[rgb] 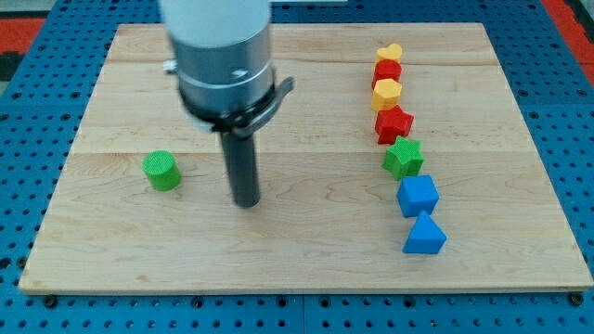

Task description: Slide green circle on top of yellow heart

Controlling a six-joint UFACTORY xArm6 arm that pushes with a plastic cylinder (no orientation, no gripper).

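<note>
Camera view shows my tip (246, 202) resting on the wooden surface (306, 250), in the left half of the board. No hand is fitted, so there is no open or clamped state to report; the arm ends in a straight dark rod below a grey cylindrical housing (223, 56), whose upper part is cut off by the view's top edge.

The green circle (161, 171) stands just to the view's left of my tip, near it but apart from it. It is a short upright cylinder with its round face up; it has no long axis and no distinct heading.

The remaining blocks form a curving column at the view's right, well apart from my tip. From the top downward:
- yellow heart (390, 52), partly covered by the block below it
- red block (387, 70), shape hard to make out
- yellow block (386, 93), looks hexagonal
- red star (393, 123)
- green star (403, 159)
- blue cube (418, 195)
- blue triangle (424, 235)

No writing or labels can be read.
</note>
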